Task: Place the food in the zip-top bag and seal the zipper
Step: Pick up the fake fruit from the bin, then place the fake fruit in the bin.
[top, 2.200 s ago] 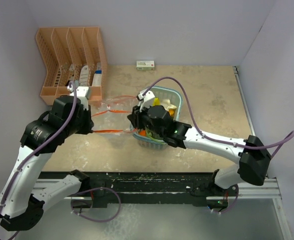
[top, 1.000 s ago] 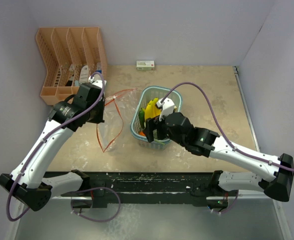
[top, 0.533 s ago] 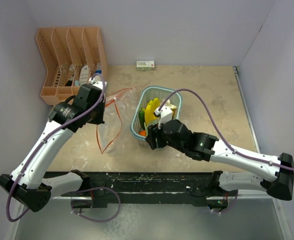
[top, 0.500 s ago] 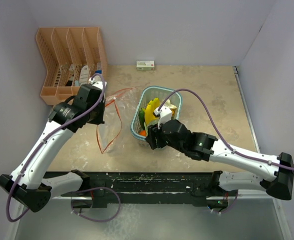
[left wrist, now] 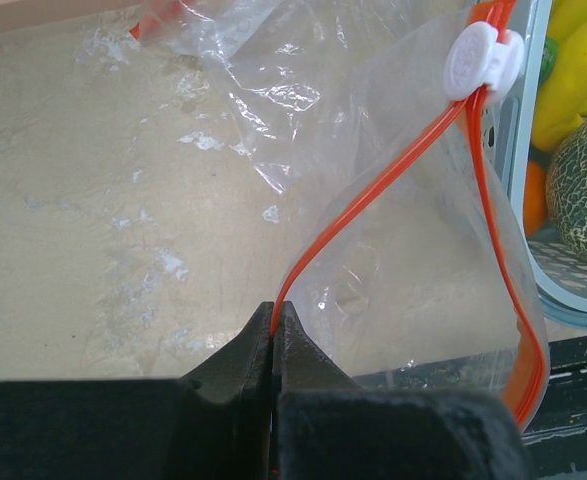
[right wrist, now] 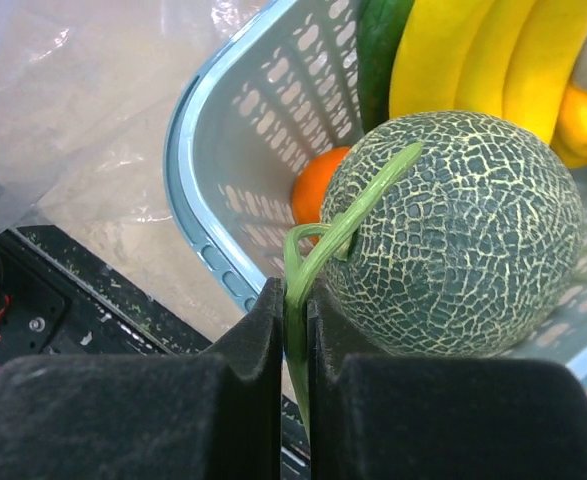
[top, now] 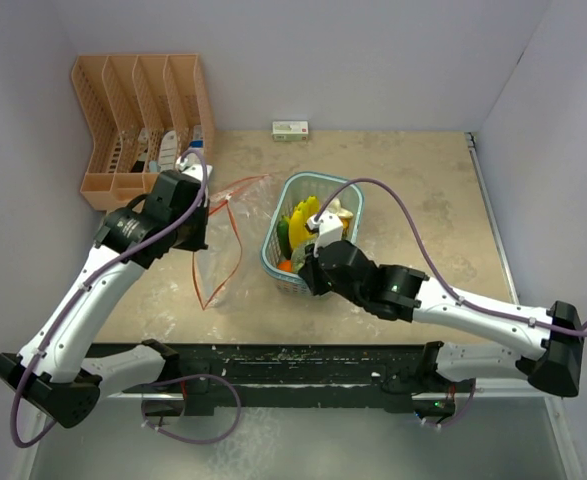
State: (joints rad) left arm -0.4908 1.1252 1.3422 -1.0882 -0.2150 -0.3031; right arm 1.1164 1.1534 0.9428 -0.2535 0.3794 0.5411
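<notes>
The clear zip-top bag [top: 218, 235] hangs open left of the basket, and my left gripper [left wrist: 274, 310] is shut on its orange zipper strip [left wrist: 373, 190], below the white slider [left wrist: 483, 60]. The food lies in the light blue basket [right wrist: 188, 190]: a round green netted melon [right wrist: 463, 230], yellow bananas [right wrist: 483, 60], a small orange fruit [right wrist: 318, 185] and a long green vegetable [right wrist: 383, 40]. At the basket's near end, my right gripper [right wrist: 294, 295] is shut on the melon's green stem [right wrist: 348, 225]. From above, that gripper [top: 303, 275] hides part of the melon.
An orange file rack [top: 143, 120] stands at the back left beside the left arm. A small box [top: 291, 129] lies against the back wall. The dark rail [top: 303, 360] runs along the table's near edge, just below the basket.
My right gripper has closed from partly open onto the melon's stem and settled at the basket's near end. The left gripper holds the bag's zipper edge as before.
</notes>
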